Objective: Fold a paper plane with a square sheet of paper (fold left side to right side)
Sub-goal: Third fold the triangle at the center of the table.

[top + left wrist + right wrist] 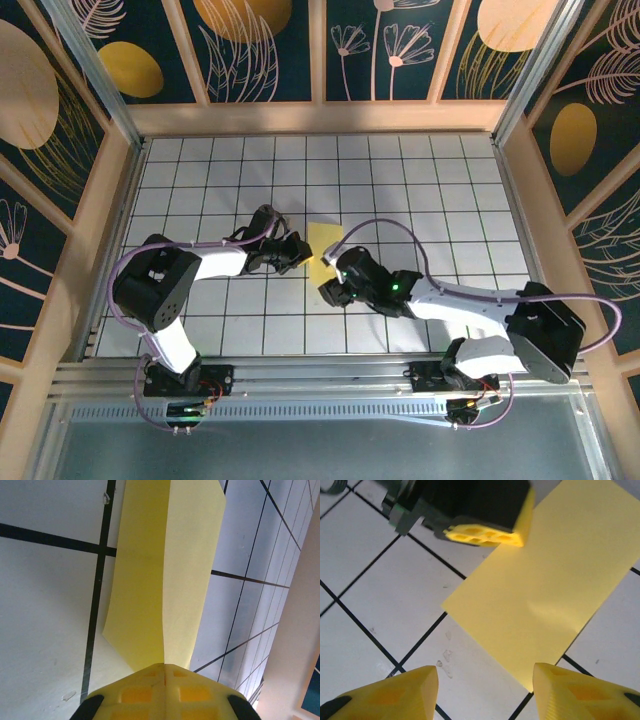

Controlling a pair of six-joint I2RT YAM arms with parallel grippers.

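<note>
From above: white table (400,180) ruled in black grid lines, fenced by pale wooden rails (320,118) and dark walls (265,50) painted with gold discs and outlined flowers. Near the middle, the square sheet of paper (323,243), pale yellow, showing here as a narrow upright rectangle. Flanked by the left gripper (299,256) at its left edge and the right gripper (331,292) just below its near end.

From the left wrist: same gridded table (45,605), lightly scuffed. Left gripper (164,667) with fingertips pressed together, pinching one end of the square sheet of paper (190,570). Runs away from the fingertips as a long plain strip, with one straight line down its length; crease or layer edge, cannot tell. Curls up slightly along its left side.

From the right wrist: white tiles of the table (395,595) with a few small marks. Square sheet of paper (545,590) lying flat as a smooth, unmarked rectangle set diagonally. Left gripper (485,536) closed at its far edge. Right gripper (485,690) with fingers spread moderately apart, holding nothing, poised by the paper's near corner.
</note>
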